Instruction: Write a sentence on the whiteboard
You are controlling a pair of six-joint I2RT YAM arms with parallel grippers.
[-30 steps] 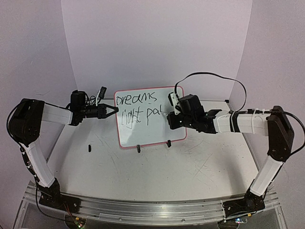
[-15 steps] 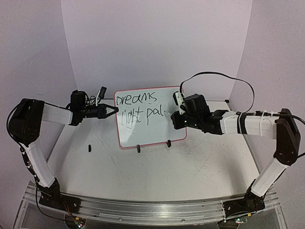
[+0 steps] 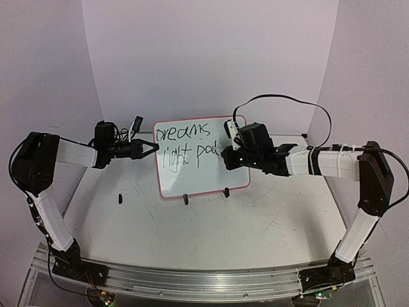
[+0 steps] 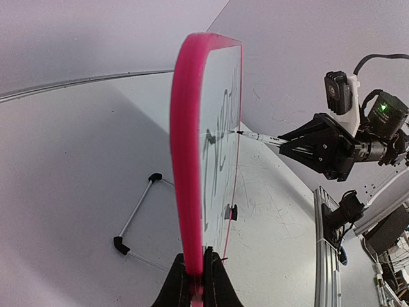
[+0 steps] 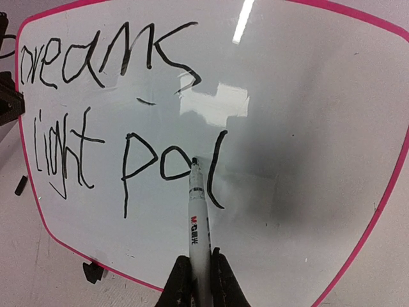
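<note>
With my left claw (image 3: 151, 148) I am pinching the left rim of the small rectangular whiteboard with a thin pink-red rounded frame (image 3: 204, 176). Its fingers are pressed together on that edge and are bracing it. The whiteboard is standing almost upright on two small black clip feet (image 3: 186, 199) at the back middle of the scuffed white counter (image 3: 192, 236), between my two arms.

Across its face the black handwritten sentence (image 5: 108, 109) is running in two lines. "dreams" is finished above, and below it I am reading "light", then "pa" and one tall curved stroke.

The slim white-barrelled marker (image 5: 197, 224) is resting its black tip on the surface just left of that stroke, beside the "a". My right claw (image 5: 198, 272) is clamped tight around the barrel.

I am judging that I am partway through the last word, forming its third letter, so most of the writing is done.

The next move is calling for a short, light pull of the tip across the tall stroke. After that come a lift and a small step to the right for the remaining letters, while my left side is holding the frame firm against the push.
</note>
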